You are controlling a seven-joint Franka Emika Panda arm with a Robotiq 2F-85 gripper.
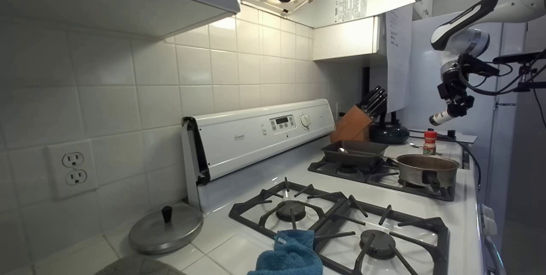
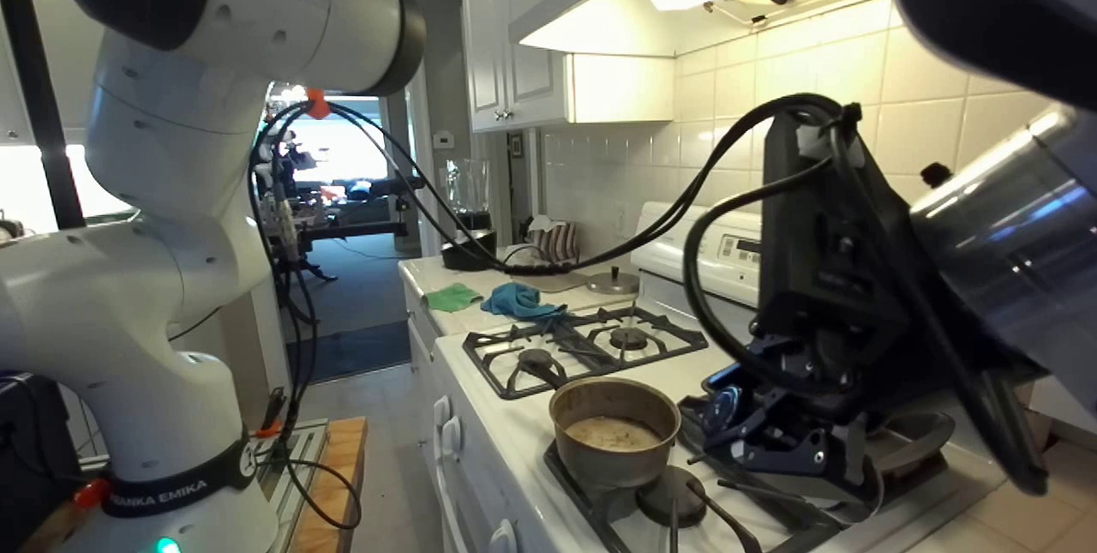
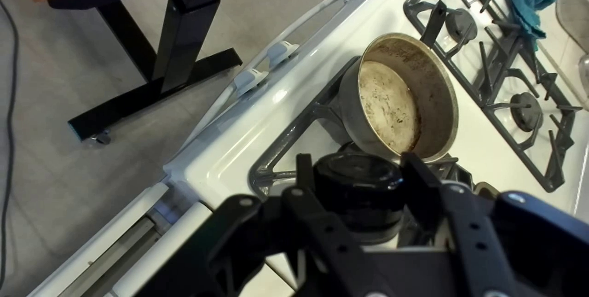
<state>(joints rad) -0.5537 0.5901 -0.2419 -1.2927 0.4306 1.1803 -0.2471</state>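
Observation:
My gripper (image 3: 356, 170) is shut on a small bottle (image 1: 442, 117) with a white and red label and a dark end. In the wrist view its round black end (image 3: 359, 195) fills the gap between the fingers, facing toward the wrist camera. The bottle is held in the air, tilted, with that end pointing down and to the left in an exterior view. Beyond it in the wrist view stands a metal saucepan (image 3: 395, 99) with a stained, pale bottom, on a stove grate. The saucepan (image 2: 615, 433) also shows beside the gripper in an exterior view, where I cannot make out the bottle.
A dark baking pan (image 1: 354, 152) sits on the back burner. Behind are a red-capped bottle (image 1: 430, 142), a knife block (image 1: 352, 125) and a dark kettle (image 1: 389, 133). A blue cloth (image 1: 294, 256) and a pot lid (image 1: 166, 230) lie at the stove's other end.

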